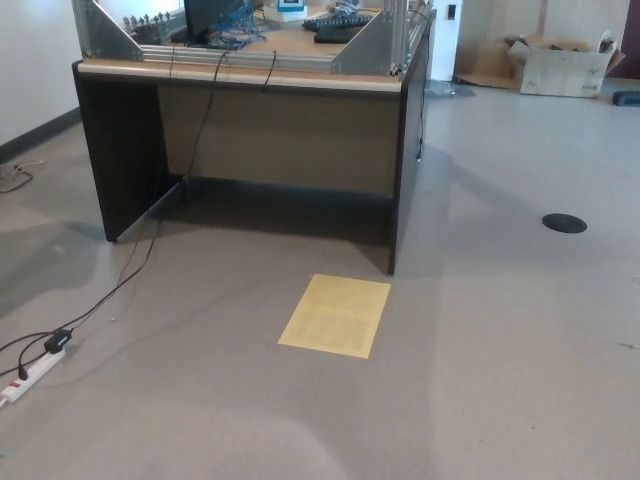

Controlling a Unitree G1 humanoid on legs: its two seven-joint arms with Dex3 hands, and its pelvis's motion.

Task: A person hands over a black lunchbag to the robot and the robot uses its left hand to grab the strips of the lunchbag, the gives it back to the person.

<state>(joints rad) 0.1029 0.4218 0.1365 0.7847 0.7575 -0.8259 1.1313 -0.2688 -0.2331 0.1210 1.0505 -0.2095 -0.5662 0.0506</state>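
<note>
yellow flat rectangular sheet (335, 315), dark boxy desk (250, 130)

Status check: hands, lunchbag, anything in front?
Both hands out of view. No lunchbag or person visible. Ahead: desk, yellow floor patch, power strip at left.

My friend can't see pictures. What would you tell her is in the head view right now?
A dark desk stands on a grey floor, with a yellow sheet lying flat in front of it. A white power strip and its cables lie at the left, and a cardboard box sits far back right. No lunchbag, person or robot hand shows.
</note>
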